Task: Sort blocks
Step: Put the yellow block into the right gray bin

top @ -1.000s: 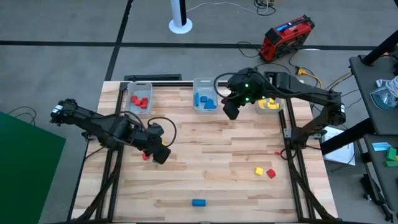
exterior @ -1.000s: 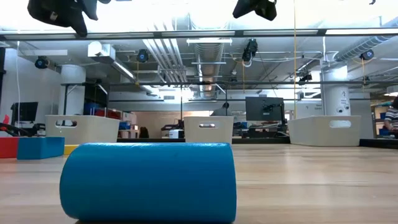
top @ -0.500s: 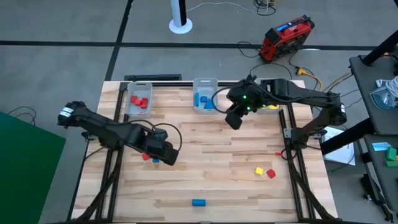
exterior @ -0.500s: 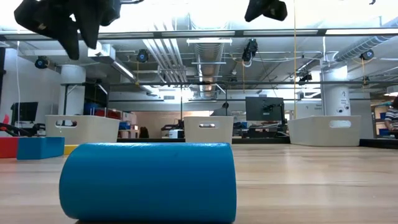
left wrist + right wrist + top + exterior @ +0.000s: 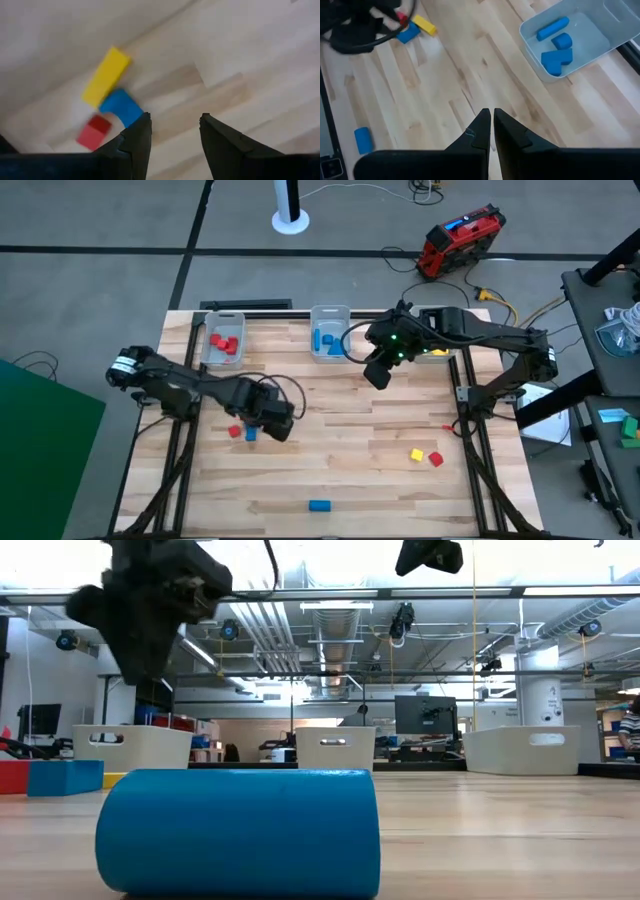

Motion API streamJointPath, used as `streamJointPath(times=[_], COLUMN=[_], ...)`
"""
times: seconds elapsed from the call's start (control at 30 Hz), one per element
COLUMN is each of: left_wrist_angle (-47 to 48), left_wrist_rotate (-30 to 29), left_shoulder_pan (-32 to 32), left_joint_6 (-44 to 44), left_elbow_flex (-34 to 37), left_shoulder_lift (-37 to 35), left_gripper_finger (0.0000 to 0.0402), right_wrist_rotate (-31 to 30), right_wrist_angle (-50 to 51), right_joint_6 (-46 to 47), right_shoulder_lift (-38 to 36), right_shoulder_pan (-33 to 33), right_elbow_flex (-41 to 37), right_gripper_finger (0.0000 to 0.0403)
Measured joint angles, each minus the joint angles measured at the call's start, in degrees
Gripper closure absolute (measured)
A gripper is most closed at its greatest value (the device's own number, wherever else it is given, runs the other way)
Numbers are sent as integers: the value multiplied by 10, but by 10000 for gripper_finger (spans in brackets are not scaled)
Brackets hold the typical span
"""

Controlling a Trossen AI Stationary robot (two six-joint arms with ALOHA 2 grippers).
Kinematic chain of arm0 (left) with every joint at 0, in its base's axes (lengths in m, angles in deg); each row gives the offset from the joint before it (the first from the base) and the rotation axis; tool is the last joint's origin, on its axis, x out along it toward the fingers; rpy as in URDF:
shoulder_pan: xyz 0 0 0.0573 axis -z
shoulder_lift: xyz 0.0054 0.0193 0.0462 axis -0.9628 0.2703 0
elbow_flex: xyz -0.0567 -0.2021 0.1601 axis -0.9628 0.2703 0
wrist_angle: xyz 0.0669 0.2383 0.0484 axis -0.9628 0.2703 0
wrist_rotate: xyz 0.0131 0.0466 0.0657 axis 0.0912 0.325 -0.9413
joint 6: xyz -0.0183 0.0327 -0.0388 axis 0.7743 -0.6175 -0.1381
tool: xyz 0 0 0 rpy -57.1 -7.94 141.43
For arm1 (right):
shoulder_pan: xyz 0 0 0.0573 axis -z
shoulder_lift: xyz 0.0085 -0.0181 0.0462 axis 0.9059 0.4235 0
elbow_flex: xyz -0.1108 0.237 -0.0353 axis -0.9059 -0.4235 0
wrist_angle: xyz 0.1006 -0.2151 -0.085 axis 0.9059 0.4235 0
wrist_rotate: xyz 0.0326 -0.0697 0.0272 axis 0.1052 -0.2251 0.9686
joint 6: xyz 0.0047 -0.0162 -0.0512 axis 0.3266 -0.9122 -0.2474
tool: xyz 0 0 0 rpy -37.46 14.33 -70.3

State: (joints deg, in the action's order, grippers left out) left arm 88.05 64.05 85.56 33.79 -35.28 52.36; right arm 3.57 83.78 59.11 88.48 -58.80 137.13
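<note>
A light wooden worktop (image 5: 330, 450) carries three clear bins along its far edge: one with red blocks (image 5: 224, 343), one with blue blocks (image 5: 326, 339), and one with yellow blocks (image 5: 435, 350) partly hidden under the right arm. Loose on the wood lie a blue cylinder block (image 5: 319, 505) near the front edge, a yellow block (image 5: 416, 454) near a red block (image 5: 435, 459) toward the right, and a red piece (image 5: 234, 431) with a blue piece (image 5: 250, 435) beside the left arm.

Compared with half a second ago, the left gripper (image 5: 283, 425) has slid further right across the worktop and sits just past that red and blue pair; in the low view it has dropped lower and moved inward. Its fingers (image 5: 137, 142) stand spread with nothing between them, and its wrist view shows a yellow bar (image 5: 106, 76), a blue block (image 5: 121, 107) and a red cube (image 5: 93, 132) bunched together just ahead.

The right gripper (image 5: 377, 374) has hardly shifted, hovering in front of the blue bin, its fingers (image 5: 481, 131) pressed together and empty.
</note>
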Motion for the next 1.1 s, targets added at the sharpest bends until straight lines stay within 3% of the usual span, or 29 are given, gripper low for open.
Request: streamJointPath(times=[0.3, 0.43, 0.67, 0.93, 1.1], left_wrist_angle=[8, 19, 25, -48, -86], left_wrist_rotate=[5, 34, 41, 53, 28], left_shoulder_pan=[-70, -91, -100, -103, -104], left_joint_6=[-268, -354, -422, -465, -495], left_elbow_flex=[3, 3, 37, 115, 142], left_shoulder_lift=[22, 43, 76, 74, 73], left_gripper_finger=[203, 188, 186, 186, 186], right_wrist_rotate=[1, 1, 1, 1, 0], right_wrist_angle=[32, 32, 32, 32, 30], right_joint_6=[4, 8, 28, 45, 56], right_shoulder_lift=[0, 0, 0, 0, -1], right_shoulder_pan=[-21, -31, -42, -44, -44], right_elbow_flex=[-1, -1, -1, -2, -2], right_gripper_finger=[390, 390, 390, 390, 390])
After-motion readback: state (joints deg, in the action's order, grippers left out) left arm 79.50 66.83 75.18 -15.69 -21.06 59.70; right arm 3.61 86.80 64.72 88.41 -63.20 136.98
